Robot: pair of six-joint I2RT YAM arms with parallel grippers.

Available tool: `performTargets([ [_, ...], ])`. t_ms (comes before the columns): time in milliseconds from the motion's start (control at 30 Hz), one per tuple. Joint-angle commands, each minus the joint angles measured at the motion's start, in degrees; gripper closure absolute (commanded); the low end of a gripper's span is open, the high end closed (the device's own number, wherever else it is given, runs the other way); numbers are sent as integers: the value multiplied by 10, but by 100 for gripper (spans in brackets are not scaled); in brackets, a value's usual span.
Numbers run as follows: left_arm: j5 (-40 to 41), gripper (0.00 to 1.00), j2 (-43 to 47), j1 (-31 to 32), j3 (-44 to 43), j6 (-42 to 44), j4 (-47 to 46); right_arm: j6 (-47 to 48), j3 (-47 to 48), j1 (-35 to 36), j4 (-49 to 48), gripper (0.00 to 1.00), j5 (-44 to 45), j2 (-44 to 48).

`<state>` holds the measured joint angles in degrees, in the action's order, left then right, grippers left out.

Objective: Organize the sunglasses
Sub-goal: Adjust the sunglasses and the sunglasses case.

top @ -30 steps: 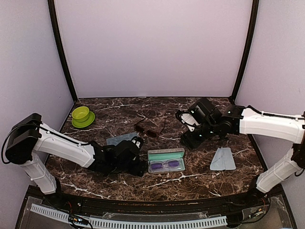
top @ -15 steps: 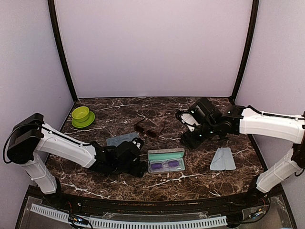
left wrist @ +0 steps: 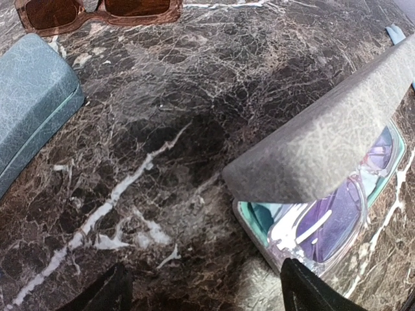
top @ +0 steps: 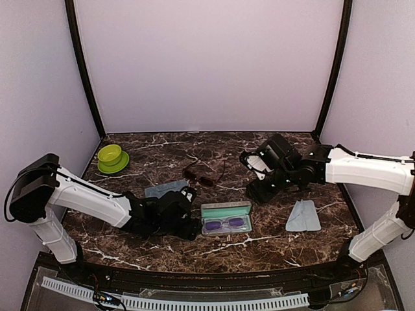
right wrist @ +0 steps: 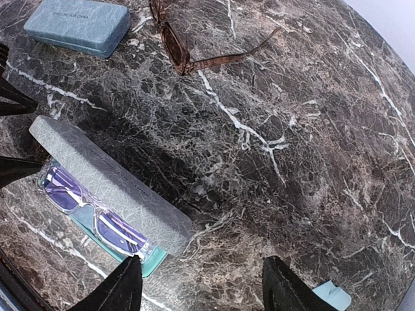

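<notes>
Count on the bench: seven loose things, five kinds

Two pairs of sunglasses, one brown-lensed pair and one purple-lensed pair; two cases, one closed blue-grey case and one open case with a grey lid; one light-blue cloth in the top view; one green bowl; one green saucer

We see a dark brown, white-veined marble counter, purple-lensed sunglasses in a grey, teal-lined case, and reddish-brown sunglasses.
</notes>
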<state>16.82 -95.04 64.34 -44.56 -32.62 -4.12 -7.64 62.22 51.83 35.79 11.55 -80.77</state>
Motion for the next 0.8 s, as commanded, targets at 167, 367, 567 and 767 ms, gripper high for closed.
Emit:
performTargets([
  [167,-9,18,-10,-3,-19,9,-5,-7,-10,-2,-14,36,-4,10],
  [367,-7,18,-10,-3,-18,7,-5,-9,-15,-2,-15,36,-5,13],
  [567,-6,18,-14,-3,-23,10,-6,-11,-18,-2,-17,36,-7,12],
  [767,-7,17,-20,-6,-29,13,-12,-16,-25,-2,-17,36,-13,14],
])
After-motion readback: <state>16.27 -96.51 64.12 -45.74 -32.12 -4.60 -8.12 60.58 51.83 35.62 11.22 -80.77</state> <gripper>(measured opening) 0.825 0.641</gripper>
